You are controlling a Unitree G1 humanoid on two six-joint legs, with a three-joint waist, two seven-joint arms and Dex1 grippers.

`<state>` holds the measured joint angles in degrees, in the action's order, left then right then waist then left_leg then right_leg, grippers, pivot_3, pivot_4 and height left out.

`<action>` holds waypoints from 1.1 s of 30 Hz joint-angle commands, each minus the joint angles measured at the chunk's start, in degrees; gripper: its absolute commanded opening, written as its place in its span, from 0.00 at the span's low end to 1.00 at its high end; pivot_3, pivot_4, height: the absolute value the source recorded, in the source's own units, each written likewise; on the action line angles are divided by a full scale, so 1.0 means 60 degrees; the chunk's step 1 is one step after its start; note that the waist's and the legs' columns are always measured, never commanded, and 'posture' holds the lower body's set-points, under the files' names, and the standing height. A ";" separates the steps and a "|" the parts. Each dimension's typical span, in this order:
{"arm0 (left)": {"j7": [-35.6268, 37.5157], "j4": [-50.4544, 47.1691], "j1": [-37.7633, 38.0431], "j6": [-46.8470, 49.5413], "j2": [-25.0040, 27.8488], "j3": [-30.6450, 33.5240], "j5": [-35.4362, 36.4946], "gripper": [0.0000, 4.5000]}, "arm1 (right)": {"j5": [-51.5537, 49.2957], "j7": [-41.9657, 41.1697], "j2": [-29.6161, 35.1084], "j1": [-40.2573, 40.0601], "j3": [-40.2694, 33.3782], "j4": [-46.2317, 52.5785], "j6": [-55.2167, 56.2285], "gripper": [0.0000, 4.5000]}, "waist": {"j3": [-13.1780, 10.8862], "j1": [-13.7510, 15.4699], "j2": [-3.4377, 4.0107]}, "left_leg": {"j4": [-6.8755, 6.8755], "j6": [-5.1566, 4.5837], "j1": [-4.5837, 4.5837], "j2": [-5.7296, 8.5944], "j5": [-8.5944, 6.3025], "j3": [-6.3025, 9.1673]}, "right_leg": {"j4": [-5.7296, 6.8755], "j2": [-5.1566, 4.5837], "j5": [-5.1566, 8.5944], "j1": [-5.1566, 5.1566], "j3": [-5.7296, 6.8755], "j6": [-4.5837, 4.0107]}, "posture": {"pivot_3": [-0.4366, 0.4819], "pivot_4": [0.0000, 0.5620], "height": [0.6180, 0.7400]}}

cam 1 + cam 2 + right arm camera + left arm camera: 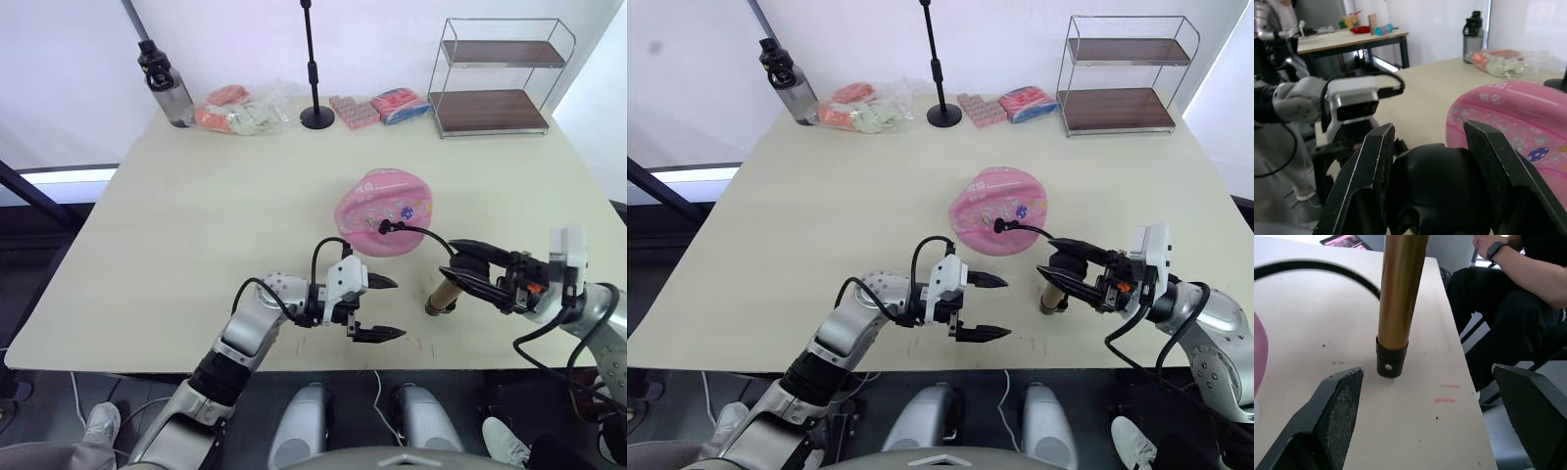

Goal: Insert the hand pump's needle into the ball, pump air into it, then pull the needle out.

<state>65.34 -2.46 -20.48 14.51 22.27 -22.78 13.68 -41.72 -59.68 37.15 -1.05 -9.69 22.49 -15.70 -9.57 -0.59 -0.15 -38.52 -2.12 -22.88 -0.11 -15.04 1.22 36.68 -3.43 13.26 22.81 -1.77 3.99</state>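
Note:
The pink ball (384,211) lies flattish on the table's middle right, with the thin black hose (416,232) ending at its near side. The hand pump (446,293) stands tilted just right of the ball's front, its black foot (1391,363) on the table. My right gripper (453,259) is shut on the pump's black T-handle (1437,183), reaching in from the right. My left gripper (380,307) hovers open just left of the pump's foot, with nothing between its fingers (1337,406).
Along the far edge stand a dark bottle (167,83), a clear bag of packets (240,110), a tall black stand (315,64), pink packets (355,111) and a wire shelf (500,73). A seated person (1508,293) is beyond the table's near edge (1459,357).

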 commanded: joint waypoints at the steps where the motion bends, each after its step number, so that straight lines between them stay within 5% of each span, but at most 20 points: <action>1: 0.0462 0.0144 -0.0361 -0.0172 0.0024 -0.0231 -0.0031 0.99 | 0.0178 -0.0726 0.0029 0.0208 -0.0055 -0.0499 0.0565 0.39 | -0.0002 0.0001 -0.0004 | 0.0000 0.0000 0.0000 0.0002 0.0000 0.0000 | 0.0000 0.0000 0.0000 0.0000 0.0000 0.0000 | 0.48 0.27 1.00; 16: 0.0127 0.3223 -0.1966 -0.1392 -0.1842 -0.0928 -0.1213 0.99 | 0.0560 -0.0806 -0.0074 0.0779 -0.0065 -0.2242 0.0428 0.39 | 0.0001 -0.0001 -0.0039 | -0.0023 0.0000 0.0018 0.0009 0.0000 -0.0001 | 0.0002 0.0000 -0.0008 -0.0025 0.0001 0.0007 | 0.48 0.27 1.00; 33: -0.2685 0.8413 -0.2750 -0.4048 -0.4294 -0.0997 -0.3203 0.99 | 0.0554 -0.0595 -0.0107 0.0729 -0.0016 -0.1893 0.0403 0.39 | 0.0001 0.0060 -0.0065 | -0.0038 0.0000 0.0015 0.0008 0.0000 0.0008 | 0.0009 -0.0003 -0.0011 -0.0026 0.0009 0.0010 | 0.48 0.27 1.00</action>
<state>50.23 46.13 -36.29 -7.20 -2.26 -29.24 -4.64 -40.70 -64.41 35.97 3.84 -9.69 11.76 -13.09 -9.56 -0.23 -0.54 -38.76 -2.12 -22.79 -0.06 -15.04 1.27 36.73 -3.44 13.20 22.66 -1.71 4.06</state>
